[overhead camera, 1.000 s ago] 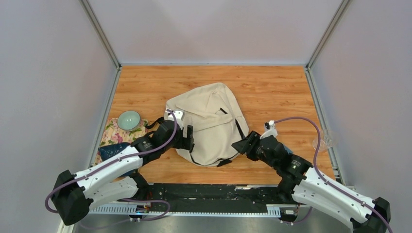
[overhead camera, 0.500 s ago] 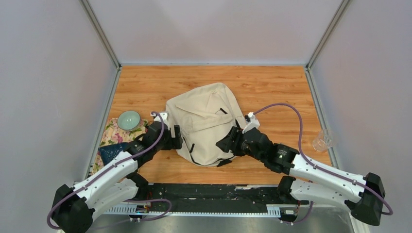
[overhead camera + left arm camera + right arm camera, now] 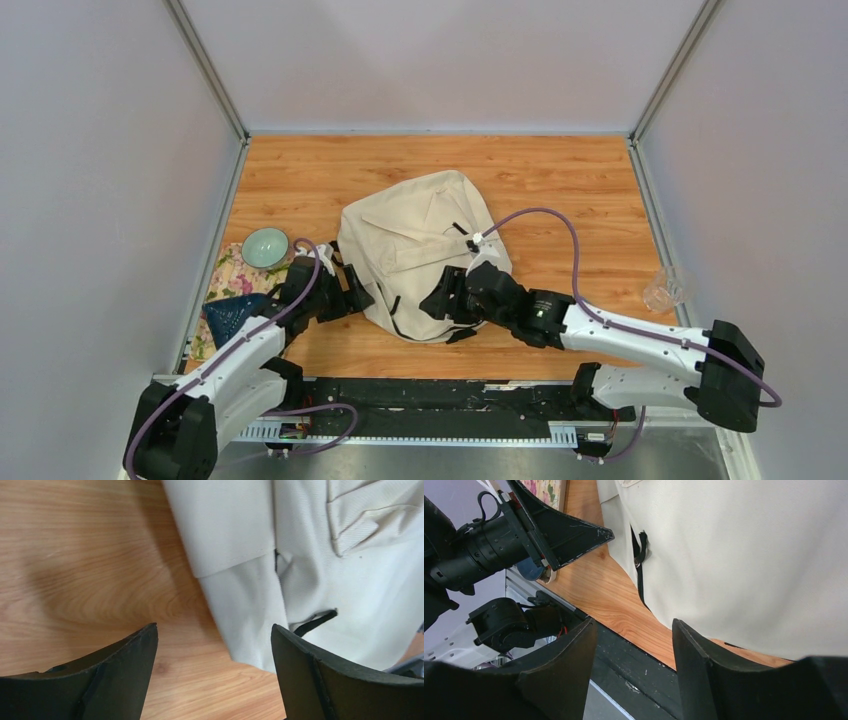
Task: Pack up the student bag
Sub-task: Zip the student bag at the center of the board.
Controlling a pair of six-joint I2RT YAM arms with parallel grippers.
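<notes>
The cream-beige student bag (image 3: 420,245) lies flat in the middle of the wooden table, with black straps and zipper pulls along its near side. My left gripper (image 3: 356,292) is open and empty at the bag's near left edge. In the left wrist view (image 3: 213,626) its jaws span the bag's edge (image 3: 250,605) and bare wood. My right gripper (image 3: 436,302) is open and empty, well above the bag's near part. The right wrist view (image 3: 634,622) shows the bag's side (image 3: 749,555), a black zipper pull (image 3: 640,550) and the left gripper (image 3: 559,535) opposite.
A teal bowl (image 3: 265,246) sits on a floral cloth (image 3: 232,272) at the left wall, with a dark blue item (image 3: 228,312) nearer me. A clear glass cup (image 3: 664,290) stands at the right wall. A black rail (image 3: 430,395) runs along the near edge.
My right gripper has swung left from beside the bag's right corner to above its near part. My left gripper has drawn back left, off the bag's side to its edge.
</notes>
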